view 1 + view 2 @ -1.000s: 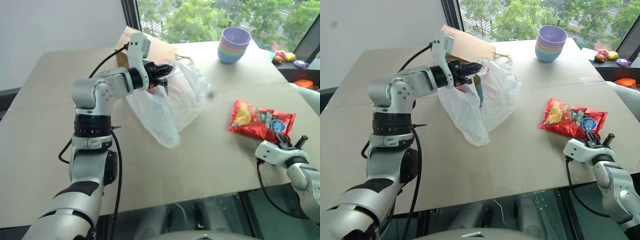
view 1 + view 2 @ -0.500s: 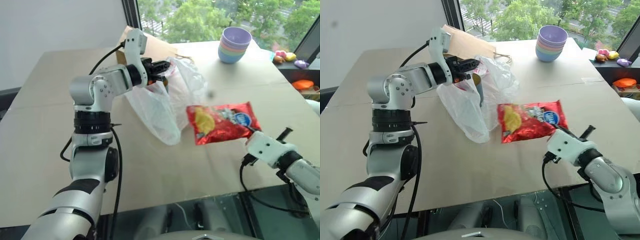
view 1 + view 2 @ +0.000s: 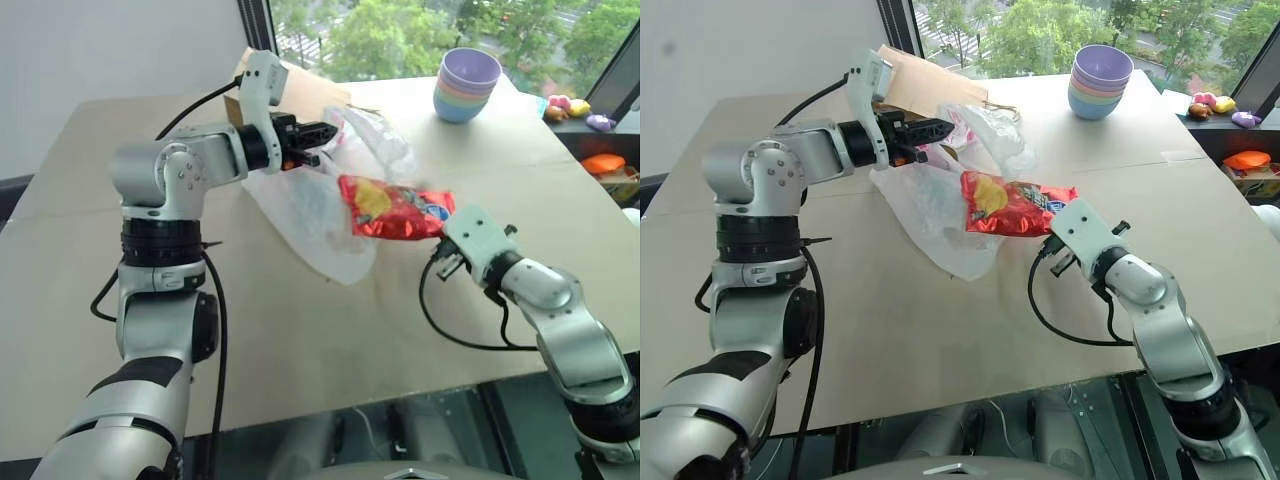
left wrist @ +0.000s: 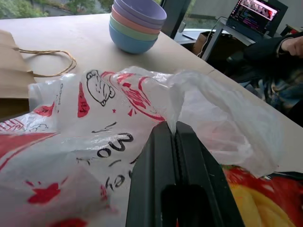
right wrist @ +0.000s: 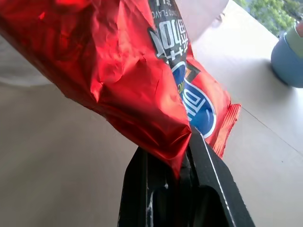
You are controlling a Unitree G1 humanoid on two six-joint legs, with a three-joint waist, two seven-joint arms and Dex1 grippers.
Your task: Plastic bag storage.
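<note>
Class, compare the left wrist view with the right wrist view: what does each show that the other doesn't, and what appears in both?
Left wrist view alone: the plastic bag pinched between the left gripper's shut fingers, the brown paper bag, a laptop and a person's hand.
Right wrist view alone: the right gripper shut on the edge of the chip packet.
Both: the stacked bowls, the table and part of the red chip packet.

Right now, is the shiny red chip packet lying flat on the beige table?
No, the right gripper holds the red chip packet off the table, beside the white plastic bag.
</note>
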